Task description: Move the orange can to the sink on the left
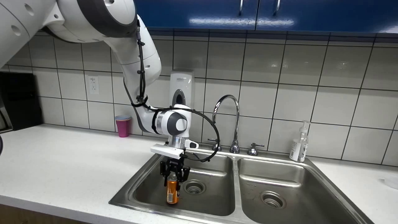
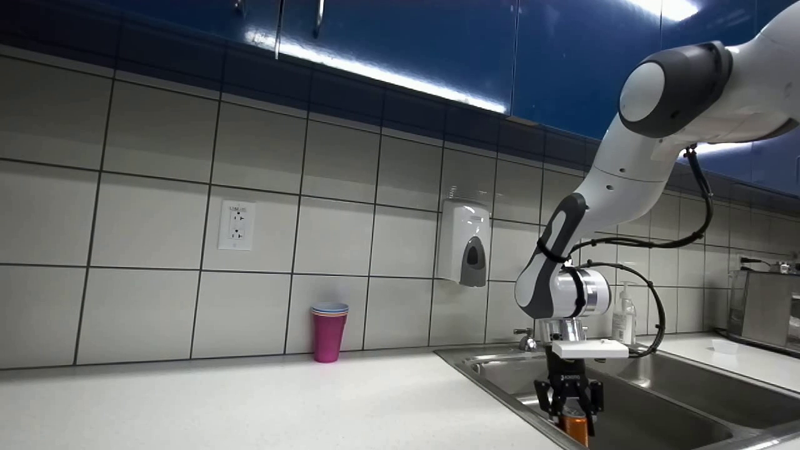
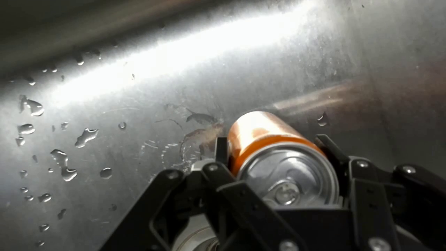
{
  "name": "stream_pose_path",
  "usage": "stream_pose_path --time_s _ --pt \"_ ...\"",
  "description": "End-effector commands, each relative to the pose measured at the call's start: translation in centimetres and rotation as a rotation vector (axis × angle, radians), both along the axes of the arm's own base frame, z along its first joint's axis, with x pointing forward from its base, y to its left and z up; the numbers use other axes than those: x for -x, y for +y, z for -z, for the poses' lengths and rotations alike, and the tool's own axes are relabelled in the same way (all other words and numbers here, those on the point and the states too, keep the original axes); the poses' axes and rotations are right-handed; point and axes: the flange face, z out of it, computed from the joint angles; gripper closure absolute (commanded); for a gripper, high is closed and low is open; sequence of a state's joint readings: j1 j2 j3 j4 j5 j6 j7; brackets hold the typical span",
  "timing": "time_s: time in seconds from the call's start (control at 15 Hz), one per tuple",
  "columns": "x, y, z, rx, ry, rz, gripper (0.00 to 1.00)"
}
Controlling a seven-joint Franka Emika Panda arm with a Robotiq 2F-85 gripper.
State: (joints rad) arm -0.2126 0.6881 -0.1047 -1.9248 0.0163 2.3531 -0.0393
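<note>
The orange can (image 1: 172, 190) stands roughly upright inside the left basin (image 1: 214, 203) of the double sink, left of the drain (image 1: 195, 187). It also shows partly in an exterior view (image 2: 575, 427), where its lower end is cut off. My gripper (image 1: 172, 182) points straight down with its black fingers on both sides of the can's upper part. In the wrist view the can (image 3: 271, 139) sits with its silver lid between the fingertips (image 3: 275, 150), and they appear to press on its sides. Whether the can's base touches the basin floor cannot be told.
The right basin (image 1: 298, 199) lies beyond a metal divider (image 1: 237, 186). The faucet (image 1: 235, 124) rises behind the sink, with a soap bottle (image 1: 300, 143) at the back right. Pink cups (image 1: 123, 126) stand on the white counter (image 1: 68, 165). A soap dispenser (image 2: 464, 244) hangs on the wall.
</note>
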Motion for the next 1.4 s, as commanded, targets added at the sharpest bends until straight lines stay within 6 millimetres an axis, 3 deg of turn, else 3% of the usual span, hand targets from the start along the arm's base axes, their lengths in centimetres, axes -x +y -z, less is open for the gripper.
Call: stream_pose_path --time_s 0.0,0.27,0.33,0.4,0.53,0.87,1.33 --pt "-0.1 -0.6 0.1 -0.009 -0.018 -0.013 0.62" --pt "0.0 -0.5 0.6 -0.011 -0.018 -0.015 0.62" --pt "0.1 -0.5 0.5 -0.014 -0.016 -0.013 0.26" --pt "0.1 -0.5 0.4 -0.012 -0.017 -0.013 0.10" --pt "0.2 -0.5 0.3 -0.014 -0.017 -0.013 0.00" --pt "0.5 0.0 -0.3 -0.020 -0.017 -0.017 0.00" --pt "2.1 1.7 -6.4 -0.025 -0.067 -0.046 0.00"
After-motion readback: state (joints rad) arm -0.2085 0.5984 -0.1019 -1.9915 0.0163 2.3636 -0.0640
